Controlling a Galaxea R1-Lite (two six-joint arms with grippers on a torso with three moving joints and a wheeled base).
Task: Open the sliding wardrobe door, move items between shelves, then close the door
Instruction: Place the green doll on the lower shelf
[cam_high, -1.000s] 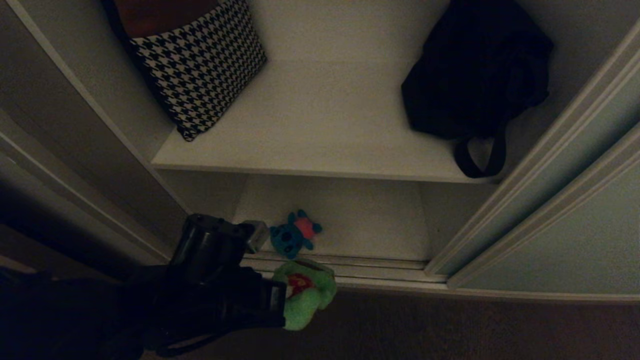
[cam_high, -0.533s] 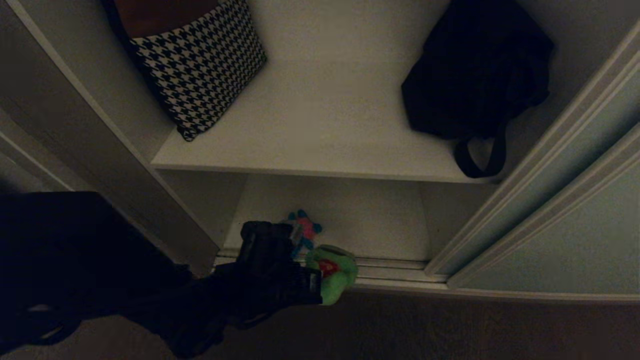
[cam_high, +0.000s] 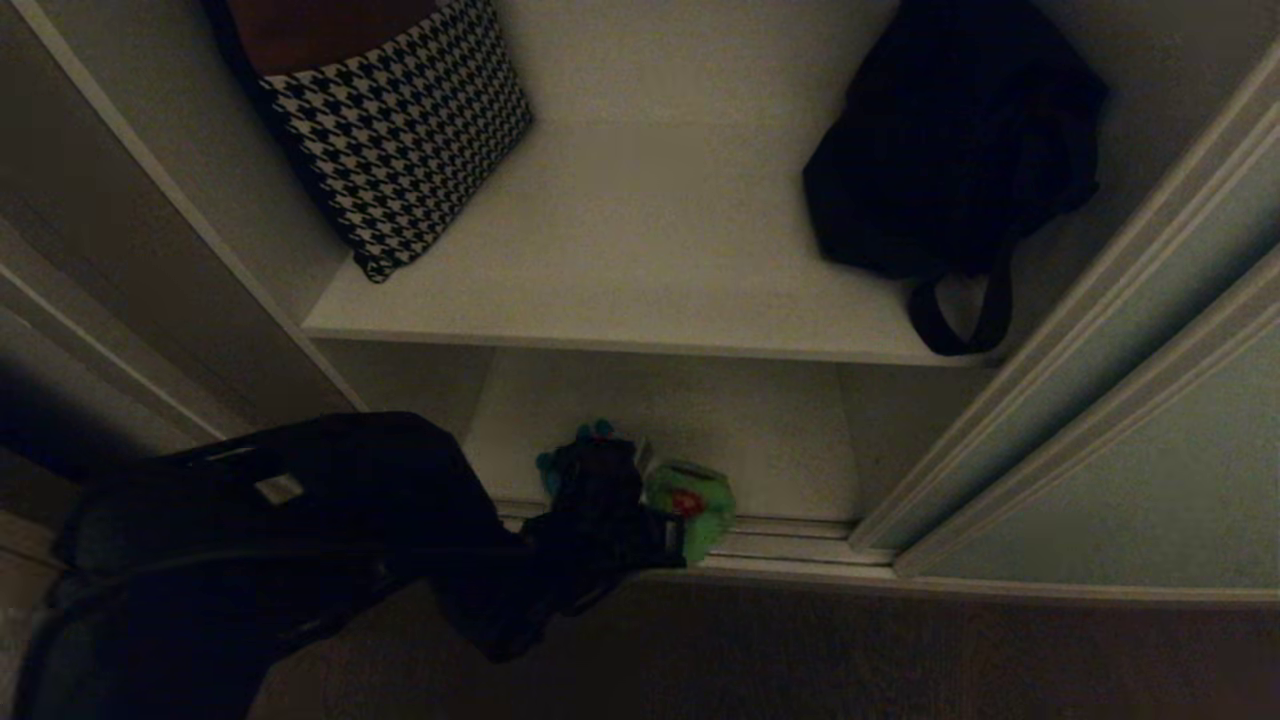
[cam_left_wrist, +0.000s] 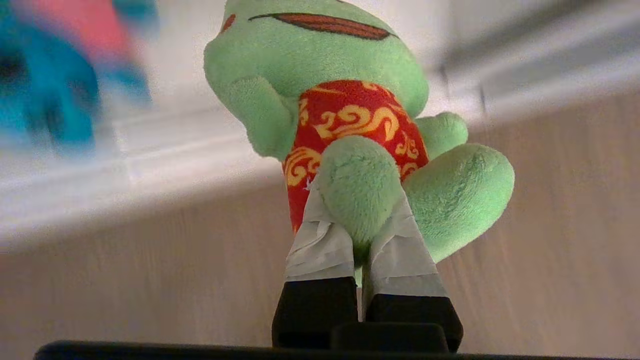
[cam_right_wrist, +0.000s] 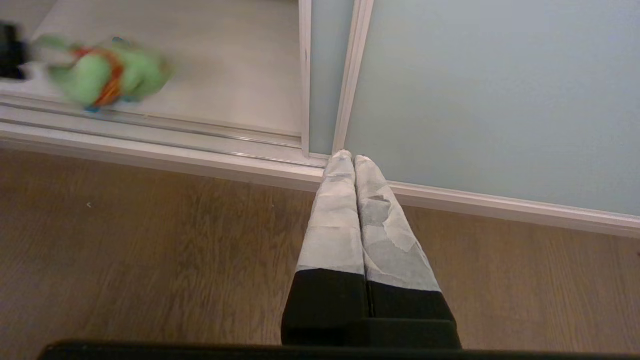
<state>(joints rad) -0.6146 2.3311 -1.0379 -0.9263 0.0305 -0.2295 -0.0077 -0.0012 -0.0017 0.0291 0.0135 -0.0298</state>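
My left gripper (cam_high: 684, 530) is shut on a leg of the green soft toy (cam_high: 697, 503), which wears a red patterned bib (cam_left_wrist: 350, 125). It holds the toy low over the front edge of the bottom shelf (cam_high: 760, 440), beside the teal-blue toy (cam_high: 550, 466), which the black wrist partly hides. The white upper shelf (cam_high: 650, 250) lies above. The sliding wardrobe door (cam_high: 1150, 450) stands slid open to the right. My right gripper (cam_right_wrist: 350, 161) is shut and empty, parked above the wooden floor by the door's lower frame, outside the head view.
A black-and-white houndstooth cushion (cam_high: 400, 130) leans at the upper shelf's left; a black bag (cam_high: 950, 150) with a hanging strap sits at its right. The floor rail (cam_high: 790, 545) runs along the wardrobe's front. Wooden floor (cam_right_wrist: 150, 250) spreads before it.
My left arm has reached forward and to the right, carrying the green toy from over the floor to the bottom shelf's front edge. The wrist now covers part of the teal-blue toy.
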